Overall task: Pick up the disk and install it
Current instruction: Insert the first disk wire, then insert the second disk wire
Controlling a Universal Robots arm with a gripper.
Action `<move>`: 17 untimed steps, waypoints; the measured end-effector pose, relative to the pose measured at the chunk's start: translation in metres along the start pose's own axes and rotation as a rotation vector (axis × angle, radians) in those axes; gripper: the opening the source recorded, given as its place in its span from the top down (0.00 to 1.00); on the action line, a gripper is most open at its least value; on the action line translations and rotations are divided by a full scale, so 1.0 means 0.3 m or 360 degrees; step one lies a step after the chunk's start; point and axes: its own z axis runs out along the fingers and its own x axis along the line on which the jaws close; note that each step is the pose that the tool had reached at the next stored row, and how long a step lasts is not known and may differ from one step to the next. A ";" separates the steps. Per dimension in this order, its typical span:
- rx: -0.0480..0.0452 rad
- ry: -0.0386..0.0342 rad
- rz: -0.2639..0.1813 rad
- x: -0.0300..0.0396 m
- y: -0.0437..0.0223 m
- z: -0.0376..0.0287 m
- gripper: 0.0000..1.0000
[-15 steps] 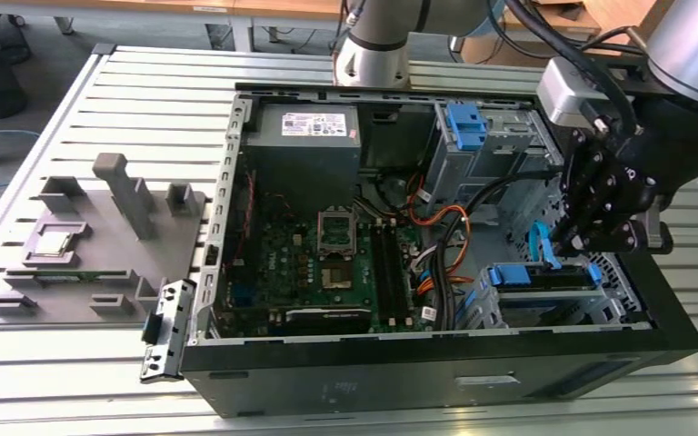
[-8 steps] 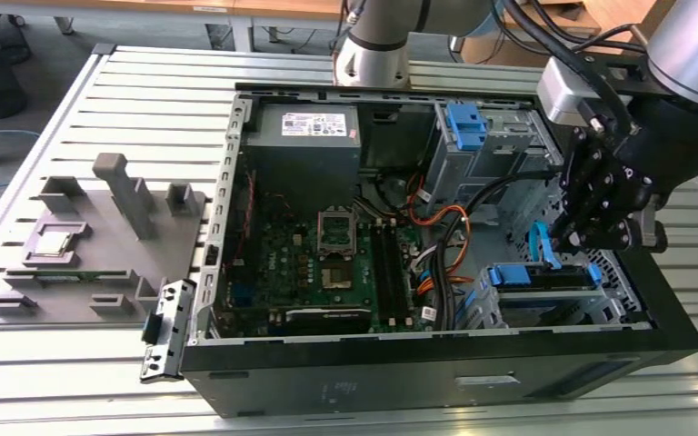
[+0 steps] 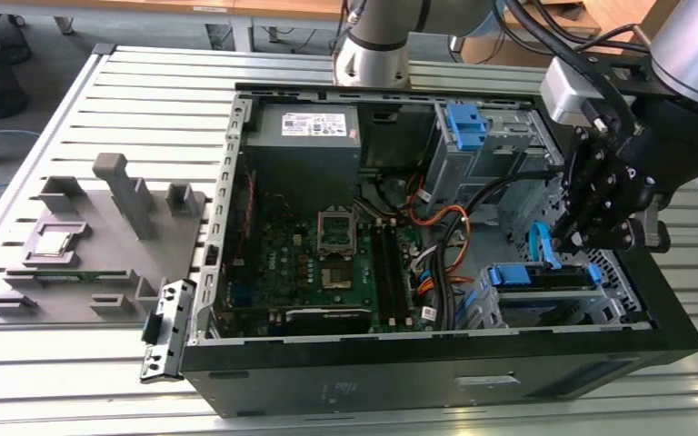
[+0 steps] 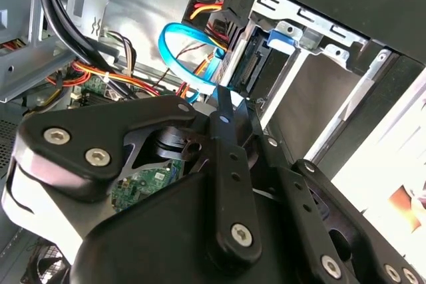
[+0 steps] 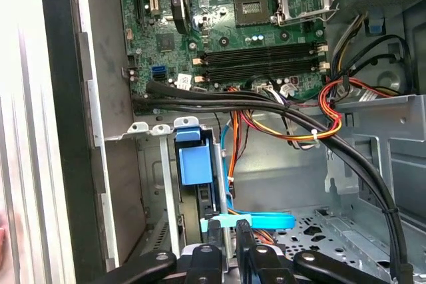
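Note:
The disk (image 3: 541, 278), with its blue bracket on top, stands on edge in the metal drive cage (image 3: 567, 309) at the case's front corner, on the exterior view's right. In the first wrist view the disk (image 5: 197, 164) sits between the cage rails. My gripper (image 3: 602, 240) hangs just above the cage. Its fingertips (image 5: 213, 232) are drawn close together beside the disk's end, with the light-blue cable's end seen between them. A light-blue data cable (image 5: 256, 219) crosses right at the gripper (image 5: 229, 234). In the second wrist view the gripper (image 4: 228, 108) points at the disk's connector end (image 4: 251, 66).
The open computer case (image 3: 446, 363) holds a motherboard (image 3: 337, 254), a power supply (image 3: 306, 136), and orange and black cable bundles (image 5: 293, 121) beside the cage. A second blue bracket (image 3: 464, 127) sits in the upper bay. A grey fixture tray (image 3: 83, 254) with a processor chip (image 3: 58, 242) lies on the exterior view's left.

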 end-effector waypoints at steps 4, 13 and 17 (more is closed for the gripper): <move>0.0000 0.0000 0.0000 0.000 -0.001 0.000 0.76; 0.0000 0.0000 0.0000 0.000 -0.002 -0.002 0.76; 0.0000 0.0000 0.0000 0.000 -0.002 -0.015 0.76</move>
